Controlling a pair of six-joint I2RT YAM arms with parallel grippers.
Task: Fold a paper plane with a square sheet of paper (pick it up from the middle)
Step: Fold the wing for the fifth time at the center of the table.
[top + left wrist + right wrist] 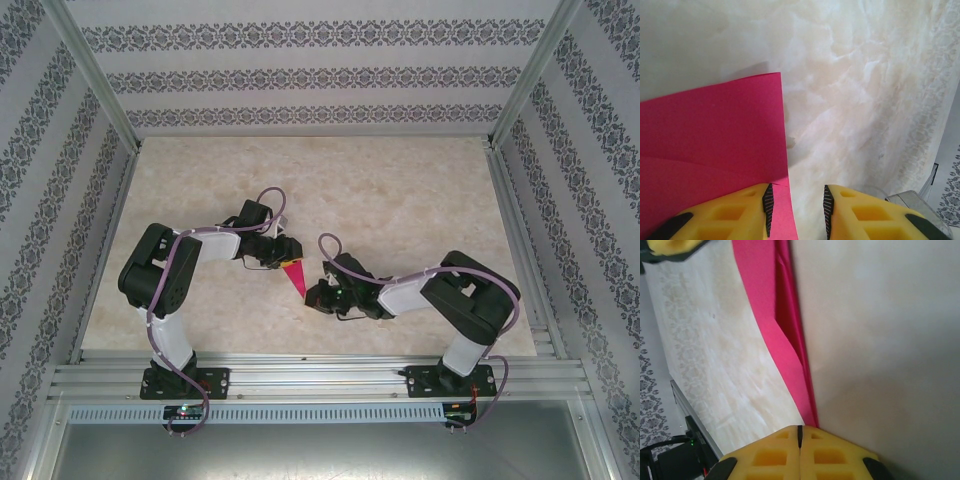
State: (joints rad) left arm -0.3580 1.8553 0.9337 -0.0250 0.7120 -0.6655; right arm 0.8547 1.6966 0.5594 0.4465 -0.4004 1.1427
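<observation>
The left hand is partly open, with a clear gap between its two yellow fingers, and it grips nothing. One finger lies over the pink paper, the straight edge of the paper runs into the gap, and the other finger is above the bare bench. In this view the paper's far edge stands a little off the bench. The paper has one square corner at the far side, and a second layer is folded over the part nearest the finger. The right hand is fully closed, and its two yellow fingers are pressed together with only a thin line between them. The narrow point of the paper comes down to these fingertips and ends there; I cannot tell if the point is pinched or only touches them. From the point the paper becomes wider toward the far side, and a fold along its long edge stands a little open, like a slit. In the top view the paper is a slim pointed wedge lying between the two hands, in the near middle part of the bench. Its wide end is at the left hand and its point is at the right hand. Both arms bend inward toward it. A metal frame and patterned walls stand around the bench.
</observation>
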